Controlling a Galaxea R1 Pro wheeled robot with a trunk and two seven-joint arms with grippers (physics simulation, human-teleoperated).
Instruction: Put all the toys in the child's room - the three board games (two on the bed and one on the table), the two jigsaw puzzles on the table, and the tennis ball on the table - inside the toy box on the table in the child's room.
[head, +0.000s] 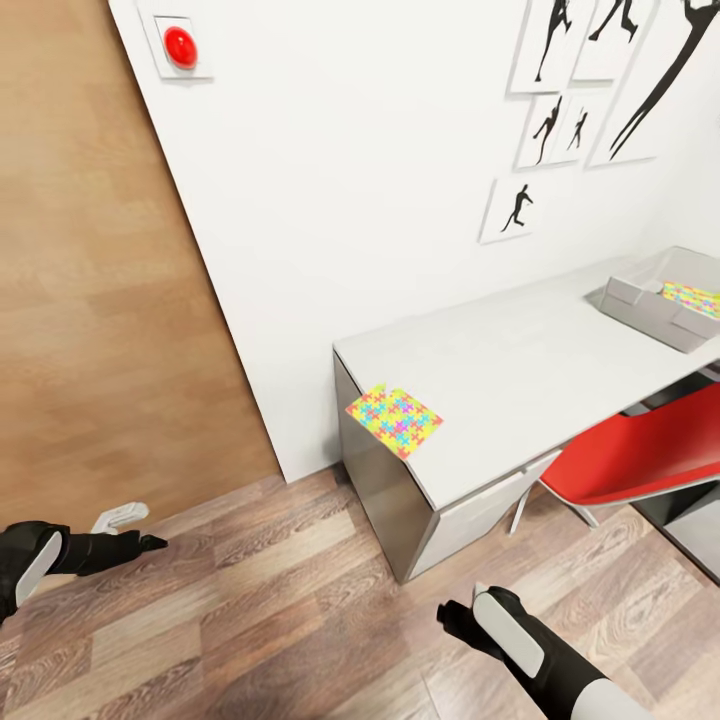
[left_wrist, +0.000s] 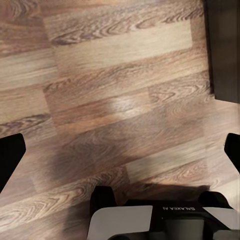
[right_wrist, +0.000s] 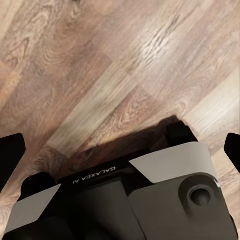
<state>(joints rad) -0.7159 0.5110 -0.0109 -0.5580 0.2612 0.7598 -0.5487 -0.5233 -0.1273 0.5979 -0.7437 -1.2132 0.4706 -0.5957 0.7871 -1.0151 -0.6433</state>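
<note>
Both tools, left (head: 150, 543) and right (head: 455, 612), are hanging wide open over floor (head: 300, 620); one jigsaw puzzle (head: 394, 419) is overhanging table (head: 520, 370) edge, another (head: 692, 298) is lying in toy box (head: 640, 305).

Pale grey-white table (head: 520, 370) against white wall, drawers under near end. Jigsaw puzzle (head: 394, 419) flat at near corner, slightly overhanging edge. Grey toy box (head: 650, 305) at far end, well apart, second jigsaw puzzle (head: 692, 298) inside.

Jigsaw puzzle (head: 394, 420) on table (head: 520, 370) corner
</note>
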